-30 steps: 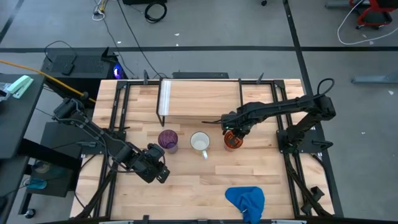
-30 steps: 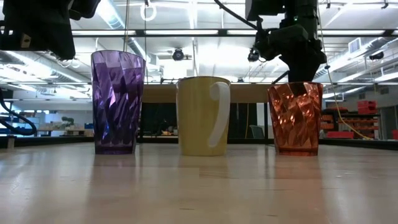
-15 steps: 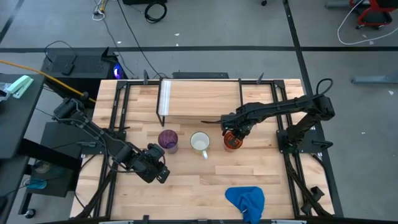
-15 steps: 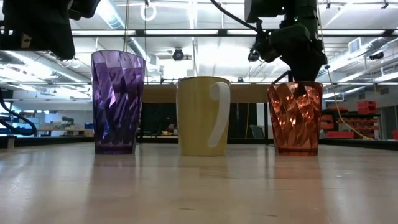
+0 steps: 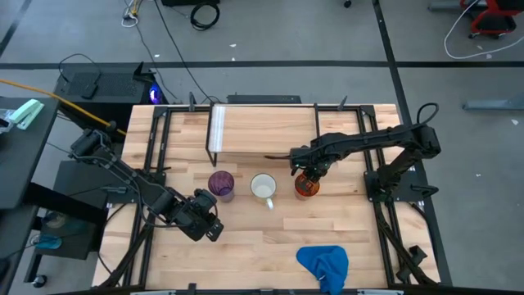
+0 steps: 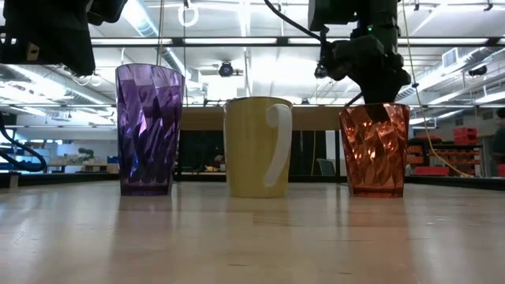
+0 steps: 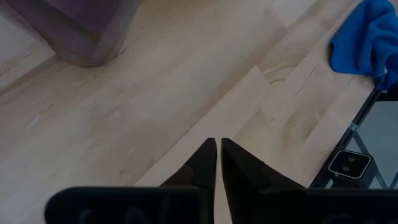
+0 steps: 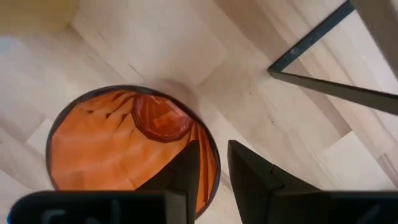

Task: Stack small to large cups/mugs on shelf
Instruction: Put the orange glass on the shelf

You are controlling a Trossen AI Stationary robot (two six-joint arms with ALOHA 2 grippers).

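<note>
Three vessels stand in a row on the table in front of the shelf (image 5: 262, 131): a purple tumbler (image 5: 221, 183) (image 6: 148, 130), a white mug (image 5: 263, 188) (image 6: 256, 146) and an orange cup (image 5: 305, 187) (image 6: 374, 150). Each rests upright on its base. My right gripper (image 8: 214, 162) points down over the orange cup's far rim, open, with one finger inside the cup (image 8: 124, 143) and one outside; a gap shows on both sides of the rim. My left gripper (image 7: 217, 146) hangs shut above bare table, on the near side of the purple tumbler.
A blue cloth (image 5: 323, 264) lies near the table's front edge, right of centre. Black frame rails (image 5: 160, 164) run along both sides of the table. The shelf's black wire leg (image 8: 323, 62) stands close beside the orange cup.
</note>
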